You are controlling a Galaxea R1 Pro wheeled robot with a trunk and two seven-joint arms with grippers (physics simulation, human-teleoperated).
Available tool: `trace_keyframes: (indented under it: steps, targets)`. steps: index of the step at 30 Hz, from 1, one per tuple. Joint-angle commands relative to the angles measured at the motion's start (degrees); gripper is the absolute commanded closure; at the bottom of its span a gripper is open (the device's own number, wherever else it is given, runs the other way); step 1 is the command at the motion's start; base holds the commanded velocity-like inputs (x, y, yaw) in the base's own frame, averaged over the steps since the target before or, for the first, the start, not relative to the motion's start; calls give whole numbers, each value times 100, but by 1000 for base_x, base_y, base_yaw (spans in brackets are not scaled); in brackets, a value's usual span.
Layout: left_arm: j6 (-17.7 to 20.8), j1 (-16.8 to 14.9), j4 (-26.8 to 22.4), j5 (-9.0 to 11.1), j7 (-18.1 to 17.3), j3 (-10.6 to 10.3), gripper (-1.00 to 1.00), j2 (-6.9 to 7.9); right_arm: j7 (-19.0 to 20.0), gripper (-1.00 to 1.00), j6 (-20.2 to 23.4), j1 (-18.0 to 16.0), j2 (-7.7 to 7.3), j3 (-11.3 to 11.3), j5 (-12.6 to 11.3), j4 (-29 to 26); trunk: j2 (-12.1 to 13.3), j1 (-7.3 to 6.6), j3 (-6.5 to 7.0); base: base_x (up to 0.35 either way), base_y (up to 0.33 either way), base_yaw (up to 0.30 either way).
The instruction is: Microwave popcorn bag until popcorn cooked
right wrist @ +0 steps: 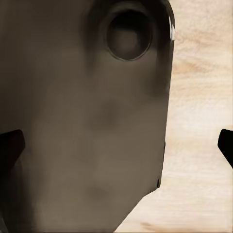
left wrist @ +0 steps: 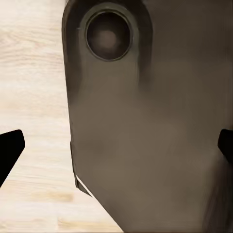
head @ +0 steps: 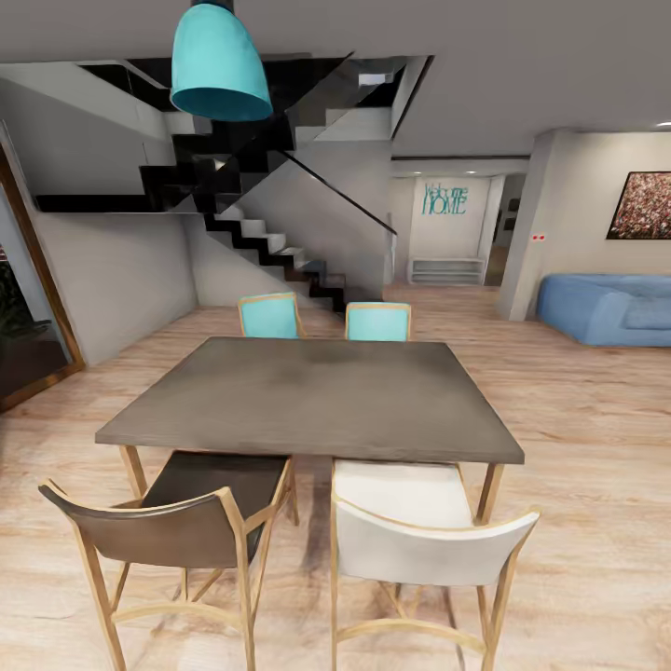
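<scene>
**Robot in the dining area, task things out of sight**

From the head, a grey dining counter is seen ahead, ringed by four chairs, with a staircase and blue sofa beyond. No popcorn bag, microwave or kitchen is shown, so their direction cannot be judged.

At the left wrist, the left tool is held wide open over wood floor.

At the right wrist, the right tool is likewise spread open, empty.

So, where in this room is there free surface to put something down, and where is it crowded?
The grey table top is bare from edge to edge. Its near side is crowded by the brown chair and the white chair; two teal chairs line the far side. Wood floor toward the sofa lies open.
</scene>
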Motion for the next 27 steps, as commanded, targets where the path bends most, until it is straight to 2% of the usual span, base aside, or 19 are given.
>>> trace_keyframes:
  steps: [1, 4, 6, 15, 23, 27]
  targets:
    - [-33, 8, -33, 33, -33, 33, -100, -33, -33, -100, -17, -9, -12, -33, -33, 9, -2, 0, -3, 0, 0, 0]
    - [-130, 8, -130, 129, -33, 129, -100, -103, -15, -100, -22, -9, -2, 5, 1, 4, -2, 0, -3, 0, 0, 0]
    - [-115, 8, -157, 102, -28, 109, -100, -88, 36, -100, -25, -9, -7, 43, 42, 4, -2, 0, -3, 0, 0, 0]
    - [-149, 8, -176, 393, -26, 132, -100, -88, 72, -100, -23, -9, 7, 61, 61, 6, -2, 0, -3, 0, 0, 14]
    - [-146, 8, -179, 428, -25, 123, -100, -90, 20, -100, -26, -9, 15, 62, 45, 6, -2, 0, -3, 0, 0, 241]
    - [-141, 8, -176, 418, -17, 96, -100, -42, 18, -100, -26, -9, 17, 55, 44, 6, -2, 0, -3, 0, 0, 269]
